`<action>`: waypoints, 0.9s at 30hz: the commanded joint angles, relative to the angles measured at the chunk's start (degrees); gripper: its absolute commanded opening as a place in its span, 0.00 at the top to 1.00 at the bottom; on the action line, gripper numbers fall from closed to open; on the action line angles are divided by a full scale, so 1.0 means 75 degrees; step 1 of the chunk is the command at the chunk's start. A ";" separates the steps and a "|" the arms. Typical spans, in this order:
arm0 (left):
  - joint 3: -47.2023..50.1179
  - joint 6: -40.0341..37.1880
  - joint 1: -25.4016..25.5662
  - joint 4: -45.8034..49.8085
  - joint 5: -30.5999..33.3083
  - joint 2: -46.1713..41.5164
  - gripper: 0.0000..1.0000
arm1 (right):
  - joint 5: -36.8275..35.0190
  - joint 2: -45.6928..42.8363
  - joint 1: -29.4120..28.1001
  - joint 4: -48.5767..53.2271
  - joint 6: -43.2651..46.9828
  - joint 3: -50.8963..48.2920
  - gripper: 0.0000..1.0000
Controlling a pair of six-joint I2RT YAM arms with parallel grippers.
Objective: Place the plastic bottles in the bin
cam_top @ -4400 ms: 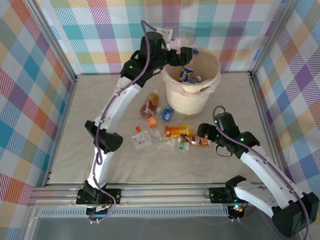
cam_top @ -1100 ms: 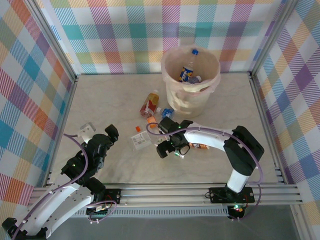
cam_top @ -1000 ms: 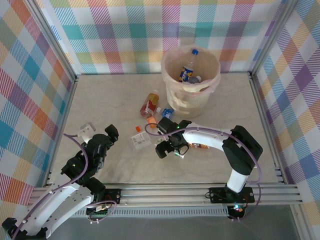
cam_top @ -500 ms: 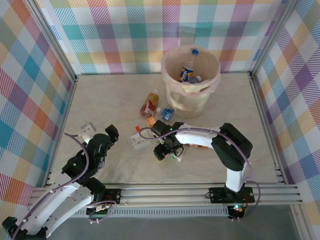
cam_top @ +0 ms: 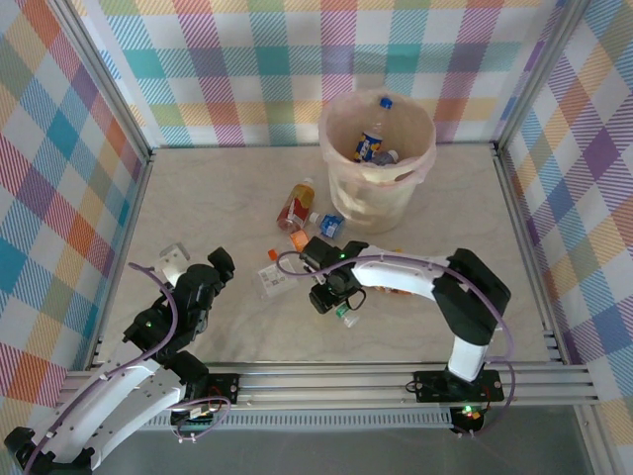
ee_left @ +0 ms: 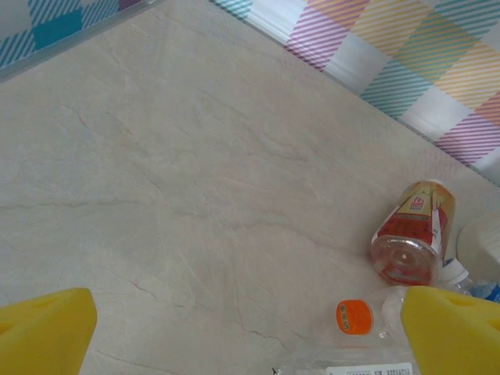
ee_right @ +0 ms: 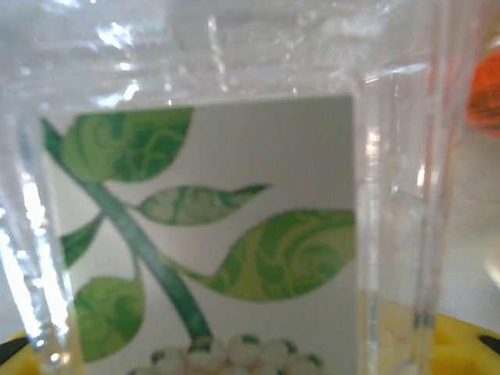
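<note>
The right claw point(cam_top: 335, 304) has a leaf-labelled plastic bottle point(ee_right: 234, 195) between its fingers point(ee_right: 473, 348), clenched or not I cannot tell; the left claw point(ee_left: 248, 332) hangs released above the table point(ee_left: 156, 180).

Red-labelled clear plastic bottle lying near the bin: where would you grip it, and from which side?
Across the labelled middle of the red-labelled clear plastic bottle, from above, jaws spanning its width: it lies on its side, with bare table to its left.
</note>
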State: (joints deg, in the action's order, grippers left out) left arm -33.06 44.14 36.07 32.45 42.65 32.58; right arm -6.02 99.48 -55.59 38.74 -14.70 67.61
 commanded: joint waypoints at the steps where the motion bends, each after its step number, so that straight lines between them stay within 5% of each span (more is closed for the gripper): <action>1: -0.0320 0.0115 0.0040 0.0280 0.0352 0.0015 0.00 | -0.0159 -0.0902 -0.0053 0.0484 -0.0240 0.0170 0.68; 13: -0.0296 0.0053 0.0040 0.0111 0.0217 0.0080 0.00 | -0.1866 -0.2276 0.0074 0.1317 0.0327 0.2776 0.71; 20: -0.0291 -0.0118 0.0042 -0.0238 -0.0114 0.0207 0.00 | -0.3113 -0.1495 0.0495 0.1011 0.1705 0.5113 0.70; 27: -0.0313 -0.0277 0.0039 -0.0516 -0.0425 0.0465 0.00 | -0.3358 -0.0119 0.1431 0.0723 0.2494 0.7314 0.70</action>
State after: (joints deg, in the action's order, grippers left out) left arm -34.15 43.46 36.07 30.81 40.64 35.55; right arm -28.45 95.44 -47.00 45.60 -0.43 117.95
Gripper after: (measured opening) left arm 0.999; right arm 0.553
